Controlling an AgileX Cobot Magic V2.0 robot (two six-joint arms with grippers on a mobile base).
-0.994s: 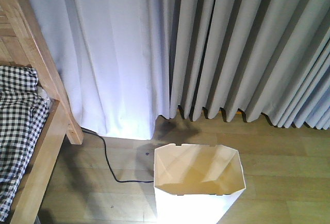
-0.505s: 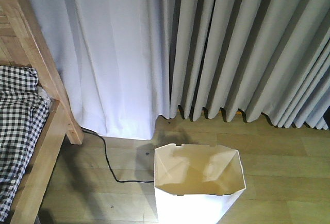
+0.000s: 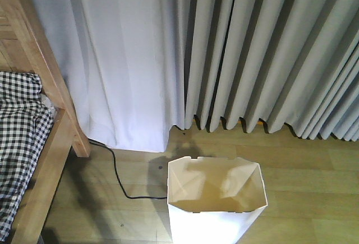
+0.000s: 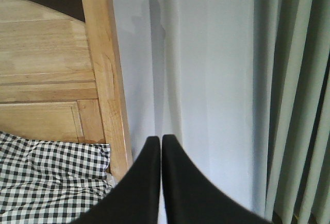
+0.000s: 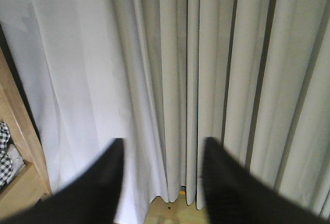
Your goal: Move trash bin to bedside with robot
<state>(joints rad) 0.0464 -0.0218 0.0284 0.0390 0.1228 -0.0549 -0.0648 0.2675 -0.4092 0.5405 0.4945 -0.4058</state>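
Little has moved since a second ago: the trash bin is seen at the same spot on the wooden floor, and only the light and shadow inside it have shifted.

Front view: bin stands upright, mouth up, at bottom centre, cut off by the lower edge. Its longer side runs left to right across the view. A strip of floor lies between it and the bedside, which is at far left with black-and-white checked bedding. A black cable is trailed over the floor between them. Grey curtains hang behind. No hand is shown here.

Left wrist view: left hand is seen with its two black fingertips pressed together, nothing between them. Bed post and headboard and bedding are shown beyond; the bin is not seen.

Right wrist view: right hand is held slightly open, nothing gripped, pointed at the curtains; a sliver of bed frame is caught at left. Bin not shown, so its position relative to either hand cannot be told.
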